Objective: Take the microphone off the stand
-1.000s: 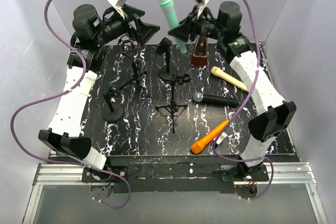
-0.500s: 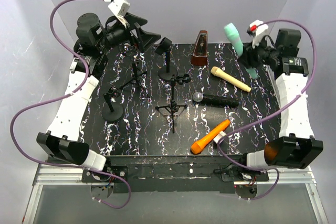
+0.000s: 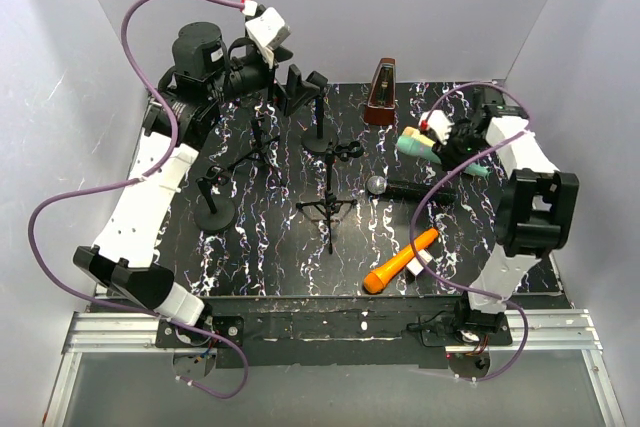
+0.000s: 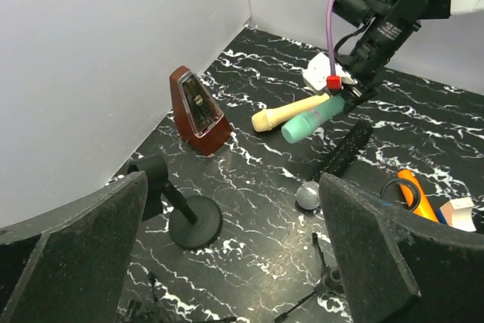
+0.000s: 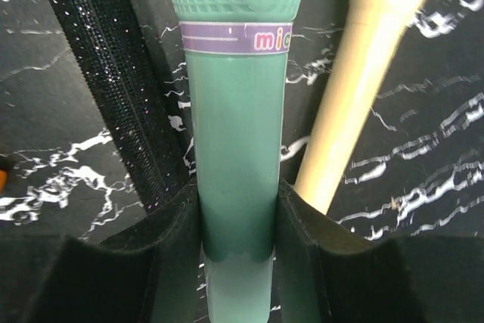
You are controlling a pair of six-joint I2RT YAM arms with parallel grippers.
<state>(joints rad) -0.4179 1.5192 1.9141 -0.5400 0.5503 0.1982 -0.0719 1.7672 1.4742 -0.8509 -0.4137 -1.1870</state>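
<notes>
**Task status.** The green microphone (image 5: pixel 234 149) is off every stand. It sits clamped between the pads of the right gripper (image 5: pixel 236 225), held by the lower body with the head pointing away from the wrist. The jaws are partly closed on the barrel, and the hold looks firm and centred. The gripper is low over the table (image 3: pixel 270 257); whether the microphone touches the surface cannot be told. Flanking the gripper lie a beige microphone (image 5: pixel 363 73) on one side and a black microphone (image 5: pixel 113 73) on the other, both just beside the held one. The round-base stand (image 4: pixel 178 209) below the left gripper (image 4: pixel 227 225) carries nothing, and no other stand in the top view shows a microphone.

The left gripper has its fingers spread wide, holds nothing and hangs above the stands, well apart from the right gripper.

**Judgement.** Removal looks complete — what remains is to lay the microphone down and release it.

**Markings.** A purple band below the head of the green microphone bears the letters "mic" — the rest wraps out of sight. No other writing can be read.
</notes>
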